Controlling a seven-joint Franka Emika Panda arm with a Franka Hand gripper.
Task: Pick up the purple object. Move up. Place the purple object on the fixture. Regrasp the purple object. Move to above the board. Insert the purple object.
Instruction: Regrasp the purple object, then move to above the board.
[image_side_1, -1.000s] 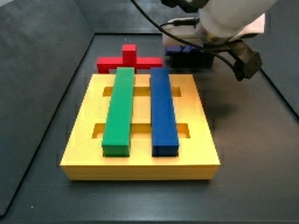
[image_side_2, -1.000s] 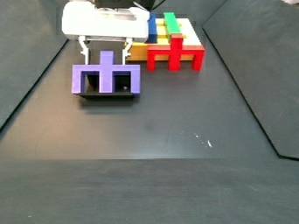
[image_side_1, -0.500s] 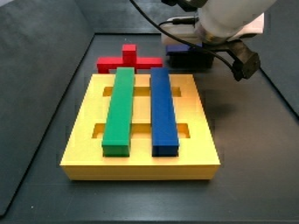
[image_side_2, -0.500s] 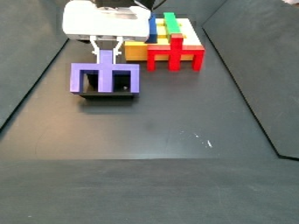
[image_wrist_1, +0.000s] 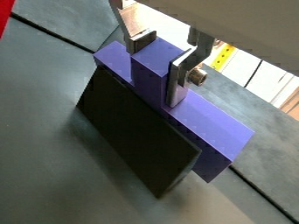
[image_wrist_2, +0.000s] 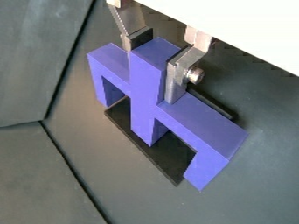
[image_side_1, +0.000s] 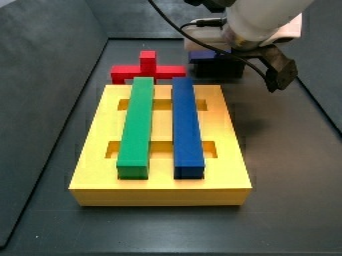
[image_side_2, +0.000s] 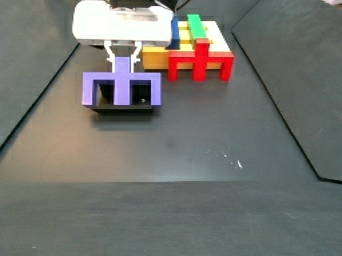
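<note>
The purple object (image_side_2: 107, 92) stands upright on the black fixture (image_side_2: 123, 111), its two end legs down and its centre post (image_wrist_2: 146, 87) up. My gripper (image_side_2: 123, 62) comes down from above, and in both wrist views (image_wrist_1: 160, 66) (image_wrist_2: 155, 63) its silver fingers (image_wrist_2: 176, 77) press on either side of the post, shut on it. In a wrist view the fixture (image_wrist_1: 135, 144) shows as a dark slab in front of the purple object (image_wrist_1: 211, 122). The yellow board (image_side_1: 160, 185) lies apart from the gripper, with the arm behind its far right corner.
A green bar (image_side_1: 138, 120) and a blue bar (image_side_1: 187, 125) lie lengthwise in the board. A red cross-shaped block (image_side_1: 147, 68) stands at the board's far edge, close to the fixture. Dark walls border the floor on both sides.
One second ago the fingers stood wide apart over the purple object. They have since closed on its centre post. The arm and the block have stayed in place.
</note>
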